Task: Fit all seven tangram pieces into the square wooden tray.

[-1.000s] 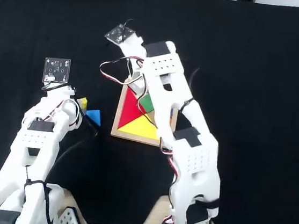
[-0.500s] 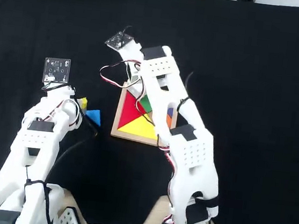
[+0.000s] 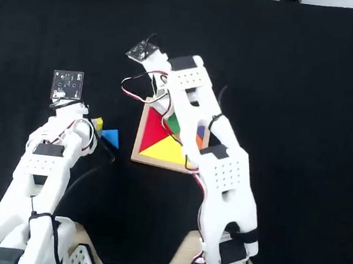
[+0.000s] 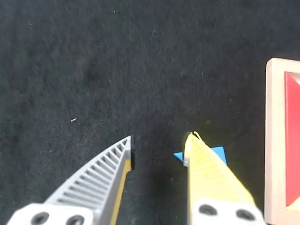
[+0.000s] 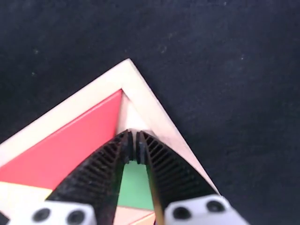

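1. The square wooden tray (image 3: 154,162) lies under the right gripper (image 5: 132,138). The gripper's tips sit over the tray's far corner, just inside the rim.
2. A red triangle (image 5: 70,136) lies to one side of those tips, and a green piece (image 5: 136,185) sits right behind them. Bare wood shows ahead of them, in the corner.
3. The right gripper's black fingers (image 5: 110,164) are pressed together with nothing visible between them.
4. The step looks like nudging the green piece into that bare corner. It likely goes best with the tips kept together and low, sliding along the red edge without riding onto the rim.
5. The left gripper (image 4: 159,140) hangs about half open over the cloth. The blue triangle (image 4: 215,153) peeks out from under its yellow finger (image 4: 206,178), not in the gap, so the gripper probably needs recentring before it closes.
6. Compared with a second ago, the right gripper has come down a little. The left arm has barely shifted.
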`<state>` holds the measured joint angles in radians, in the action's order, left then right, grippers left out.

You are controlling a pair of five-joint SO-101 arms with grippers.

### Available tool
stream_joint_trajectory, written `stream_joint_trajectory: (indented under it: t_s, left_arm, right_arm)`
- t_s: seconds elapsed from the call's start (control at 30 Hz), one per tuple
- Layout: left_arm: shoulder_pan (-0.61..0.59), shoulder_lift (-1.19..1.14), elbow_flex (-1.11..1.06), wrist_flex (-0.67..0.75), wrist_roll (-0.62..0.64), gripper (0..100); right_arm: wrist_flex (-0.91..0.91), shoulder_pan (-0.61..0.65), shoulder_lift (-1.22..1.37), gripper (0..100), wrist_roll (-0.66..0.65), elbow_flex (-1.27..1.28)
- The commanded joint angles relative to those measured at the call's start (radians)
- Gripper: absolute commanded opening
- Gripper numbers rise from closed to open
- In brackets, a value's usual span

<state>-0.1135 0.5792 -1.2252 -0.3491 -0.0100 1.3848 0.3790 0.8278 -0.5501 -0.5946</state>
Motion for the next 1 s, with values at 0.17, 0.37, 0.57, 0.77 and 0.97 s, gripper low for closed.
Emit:
stream_joint_trajectory:
  t_s: [0.17, 0.37, 0.57, 0.77, 0.97]
  left_arm:
    - [0.015, 0.009, 0.013, 0.02, -0.005, 19]
    - [0.015, 0.012, 0.01, 0.02, -0.005, 19]
    - [0.015, 0.012, 0.01, 0.02, -0.005, 19]
    - [0.015, 0.012, 0.01, 0.02, 0.0, 19]
    - [0.018, 0.011, 0.016, 0.02, 0.003, 19]
  right_arm:
    - [0.129, -0.009, 0.022, 1.1, -0.017, -0.133]
    - [0.143, 0.083, 0.085, 1.1, -0.017, -0.142]
    - [0.147, 0.126, 0.096, 1.1, -0.015, -0.183]
    - [0.164, 0.115, 0.091, 1.1, -0.015, -0.239]
    - [0.321, 0.061, 0.094, 1.1, -0.011, -0.469]
